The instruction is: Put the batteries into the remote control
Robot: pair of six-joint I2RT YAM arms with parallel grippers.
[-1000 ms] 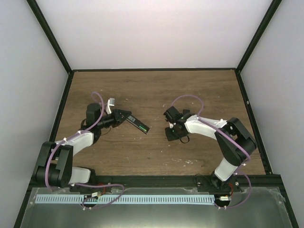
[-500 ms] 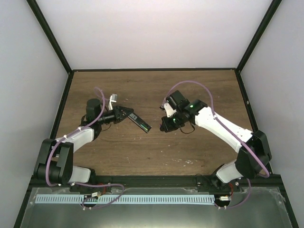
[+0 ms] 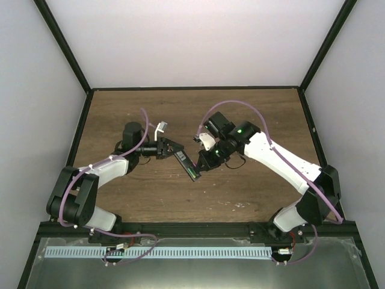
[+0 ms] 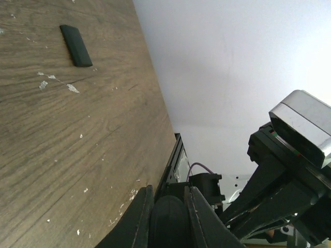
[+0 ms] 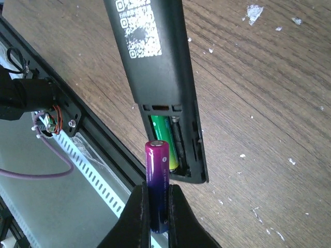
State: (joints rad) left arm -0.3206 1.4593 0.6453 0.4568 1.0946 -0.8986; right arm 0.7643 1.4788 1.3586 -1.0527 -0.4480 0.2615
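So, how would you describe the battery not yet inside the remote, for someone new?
Find the remote above the wooden table, its end compartment open. At that open end the right gripper pinches the purple battery; its neighbour, the green battery, already lies inside the compartment.

One purple battery [image 5: 158, 186], one green battery [image 5: 163, 140], one remote control [image 5: 155, 67], one black cover [image 4: 75, 45].
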